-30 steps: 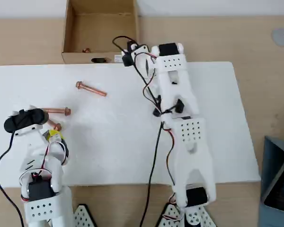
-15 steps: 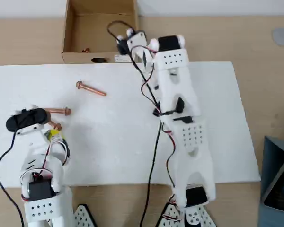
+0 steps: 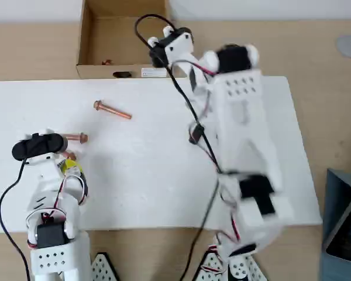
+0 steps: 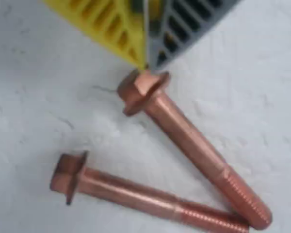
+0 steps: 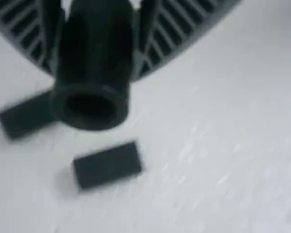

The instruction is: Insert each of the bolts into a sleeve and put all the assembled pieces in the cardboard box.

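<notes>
Early stage. Right tool (image 5: pixel 94 63) clamps a black sleeve (image 5: pixel 87 92) with its open end facing out, over the white mat (image 3: pixel 146 175). No bolt in it. Two more lie on the mat under it: loose sleeve (image 5: pixel 106 165) and other sleeve (image 5: pixel 22 119), near each other, apart.

Left tool (image 4: pixel 145 60) has its jaws pressed together with nothing between, tip right at the head of the near bolt (image 4: pixel 184 141). Second bolt (image 4: pixel 145 199) lies beside it, threaded ends close or touching. Third bolt (image 3: pixel 112 110) lies apart, nearer the cardboard box (image 3: pixel 85 41).

Small copper bit (image 3: pixel 107 62) sits inside the box by its front wall; can't tell if it's an assembled piece.

Left to do, my read: three bolts to sleeve, then box them all.

In the way: right arm (image 3: pixel 240 129) and its cable (image 3: pixel 190 111) stretch across the mat toward the box corner. Grey bin (image 3: pixel 344 216) stands at the bench (image 3: pixel 316 52) edge, off the mat, no obstacle.
</notes>
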You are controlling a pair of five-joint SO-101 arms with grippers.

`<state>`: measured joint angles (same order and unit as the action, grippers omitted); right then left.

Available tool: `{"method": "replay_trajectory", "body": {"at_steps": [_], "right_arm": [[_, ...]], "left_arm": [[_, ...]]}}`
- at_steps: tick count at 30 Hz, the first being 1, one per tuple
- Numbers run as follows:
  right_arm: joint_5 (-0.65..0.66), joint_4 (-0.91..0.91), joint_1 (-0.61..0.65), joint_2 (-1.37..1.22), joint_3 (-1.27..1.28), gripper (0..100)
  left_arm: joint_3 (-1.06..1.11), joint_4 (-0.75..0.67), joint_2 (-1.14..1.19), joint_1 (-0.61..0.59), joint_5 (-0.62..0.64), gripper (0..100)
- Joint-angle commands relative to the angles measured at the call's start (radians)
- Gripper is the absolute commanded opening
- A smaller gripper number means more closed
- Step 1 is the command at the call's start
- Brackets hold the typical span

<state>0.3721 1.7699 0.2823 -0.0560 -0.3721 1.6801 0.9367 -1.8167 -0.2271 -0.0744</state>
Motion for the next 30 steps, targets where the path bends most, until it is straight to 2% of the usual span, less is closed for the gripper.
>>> {"method": "replay_trajectory", "body": {"at_steps": [1, 8, 14, 18, 27, 30], "right_arm": [[-0.071, 0.018, -0.021, 0.309, 0.197, 1.0], [-0.137, 0.015, -0.157, 0.684, 0.564, 1.0], [-0.143, -0.040, -0.260, 0.871, 0.780, 1.0], [-0.221, -0.103, -0.332, 0.954, 0.866, 1.0], [-0.307, -0.215, -0.398, 1.076, 1.020, 1.0], [-0.307, -0.230, -0.421, 1.113, 1.064, 1.0]], "left_arm": [[-0.002, -0.005, -0.005, 0.009, -0.008, 0], [-0.061, 0.094, -0.004, 0.009, -0.009, 0], [-0.155, 0.106, 0.001, -0.012, -0.008, 5], [-0.296, 0.160, 0.050, -0.011, -0.008, 5], [-0.718, 0.166, 0.493, -0.011, -0.011, 5], [-0.862, 0.169, 0.665, -0.011, -0.057, 5]]}}
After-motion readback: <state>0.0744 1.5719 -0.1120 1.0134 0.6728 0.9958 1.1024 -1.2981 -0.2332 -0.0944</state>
